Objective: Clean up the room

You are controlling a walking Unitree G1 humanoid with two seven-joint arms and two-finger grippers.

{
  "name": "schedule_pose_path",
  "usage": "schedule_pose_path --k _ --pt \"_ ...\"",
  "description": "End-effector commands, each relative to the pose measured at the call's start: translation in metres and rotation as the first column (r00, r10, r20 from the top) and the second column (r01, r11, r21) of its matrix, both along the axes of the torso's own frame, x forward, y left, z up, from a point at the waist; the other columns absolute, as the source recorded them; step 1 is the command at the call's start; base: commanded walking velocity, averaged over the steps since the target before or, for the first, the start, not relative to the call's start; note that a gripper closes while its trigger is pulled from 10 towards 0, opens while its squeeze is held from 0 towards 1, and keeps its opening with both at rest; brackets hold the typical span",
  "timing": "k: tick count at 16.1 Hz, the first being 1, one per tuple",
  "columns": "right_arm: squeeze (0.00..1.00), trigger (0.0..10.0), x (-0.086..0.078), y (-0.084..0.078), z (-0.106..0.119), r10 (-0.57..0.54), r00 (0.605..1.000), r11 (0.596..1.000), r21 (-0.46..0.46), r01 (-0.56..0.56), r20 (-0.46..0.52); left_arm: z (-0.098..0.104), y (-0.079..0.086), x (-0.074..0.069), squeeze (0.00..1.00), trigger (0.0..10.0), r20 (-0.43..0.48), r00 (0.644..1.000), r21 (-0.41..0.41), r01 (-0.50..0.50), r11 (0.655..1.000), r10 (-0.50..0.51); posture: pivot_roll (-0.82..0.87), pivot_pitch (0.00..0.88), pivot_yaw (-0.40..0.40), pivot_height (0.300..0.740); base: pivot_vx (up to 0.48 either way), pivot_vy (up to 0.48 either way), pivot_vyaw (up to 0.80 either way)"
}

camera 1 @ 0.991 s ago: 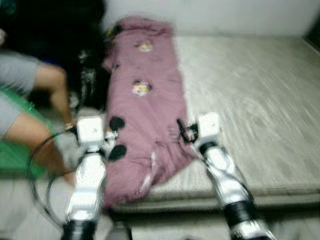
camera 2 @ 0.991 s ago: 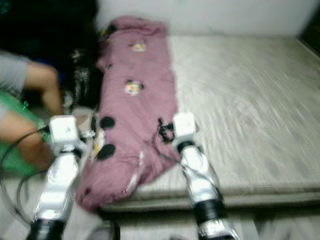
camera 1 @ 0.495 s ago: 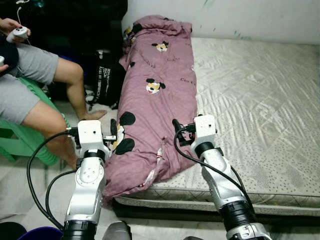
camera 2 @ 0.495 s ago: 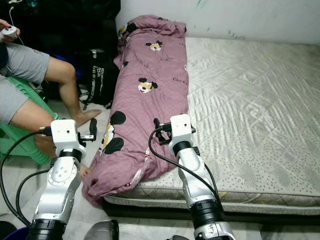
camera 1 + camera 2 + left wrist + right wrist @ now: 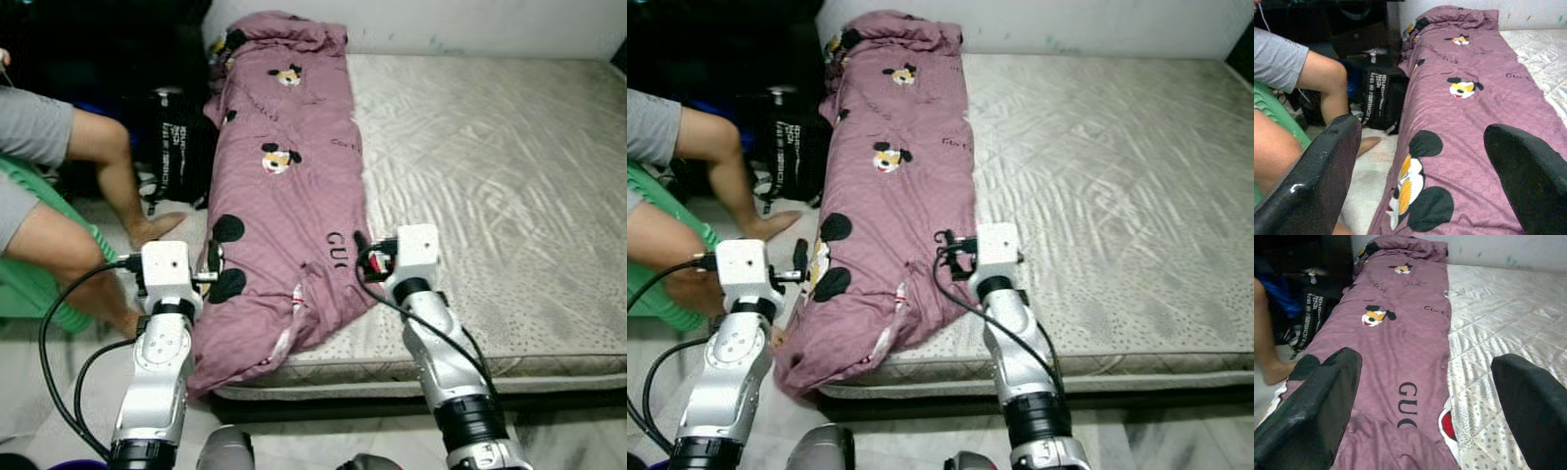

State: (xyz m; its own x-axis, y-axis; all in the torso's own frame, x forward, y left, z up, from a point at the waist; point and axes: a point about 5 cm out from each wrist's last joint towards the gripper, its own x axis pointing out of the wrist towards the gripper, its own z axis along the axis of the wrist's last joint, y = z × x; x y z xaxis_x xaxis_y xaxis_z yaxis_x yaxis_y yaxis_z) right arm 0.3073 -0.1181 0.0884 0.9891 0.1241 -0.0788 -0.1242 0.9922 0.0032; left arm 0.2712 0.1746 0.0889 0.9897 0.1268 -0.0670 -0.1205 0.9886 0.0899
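So the biggest thing here is the mattress (image 5: 490,176), pale quilted cover, sitting low on the floor and taking up the whole right side. Running along its left edge is a long purple blanket (image 5: 284,186) with cartoon mouse prints, bunched up at the far end by the wall and slumping off the near corner toward the floor. Left of that, a person sits on a green chair (image 5: 39,284), bare legs (image 5: 93,196) stretched into the gap beside the bed, one foot right near the blanket's edge. A black bag (image 5: 176,147) with white lettering is wedged between the legs and the blanket, in the dark corner. The left gripper (image 5: 1420,161) hovers over the blanket's overhanging side, jaws spread wide with nothing in them. The right gripper (image 5: 1420,401) sits above the blanket's near end by the mattress edge, jaws wide apart too, empty.
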Motion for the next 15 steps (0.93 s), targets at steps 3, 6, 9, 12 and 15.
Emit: schedule_pose_path --k 3,6,9,12,15 --pt "0.00 10.0 -0.0024 -0.0072 0.0061 -0.051 0.999 0.998 0.037 0.050 0.018 0.0026 0.0031 -0.0028 0.00 10.0 0.004 1.000 0.001 0.013 1.000 -0.013 0.11 0.103 -0.033 0.740 0.000 0.000 0.00" --pt "0.00 10.0 -0.0043 -0.0082 0.0065 -0.058 0.998 0.997 0.045 0.057 0.020 -0.0021 0.0079 -0.0094 0.00 10.0 -0.010 1.000 -0.023 -0.007 1.000 0.006 0.11 0.112 -0.027 0.740 0.000 0.000 0.00" --pt "0.00 10.0 -0.0051 -0.0074 0.0066 -0.055 0.998 0.998 0.044 0.054 0.016 -0.0013 0.0048 -0.0090 0.00 10.0 -0.011 1.000 -0.020 0.019 1.000 -0.019 0.11 0.117 -0.027 0.740 0.000 0.000 0.00" --pt "0.00 10.0 -0.0046 -0.0067 0.0068 -0.048 0.999 0.998 0.043 0.047 0.014 -0.0011 0.0047 -0.0083 0.00 10.0 -0.011 1.000 -0.026 0.021 0.999 -0.021 0.11 0.119 -0.028 0.719 0.000 0.000 0.00" --pt "0.00 10.0 -0.0030 -0.0059 0.0075 -0.040 0.999 0.998 0.040 0.040 0.015 -0.0002 0.0040 -0.0066 0.00 10.0 -0.010 1.000 -0.026 0.025 0.999 -0.025 0.11 0.118 -0.029 0.687 0.000 0.000 0.00"
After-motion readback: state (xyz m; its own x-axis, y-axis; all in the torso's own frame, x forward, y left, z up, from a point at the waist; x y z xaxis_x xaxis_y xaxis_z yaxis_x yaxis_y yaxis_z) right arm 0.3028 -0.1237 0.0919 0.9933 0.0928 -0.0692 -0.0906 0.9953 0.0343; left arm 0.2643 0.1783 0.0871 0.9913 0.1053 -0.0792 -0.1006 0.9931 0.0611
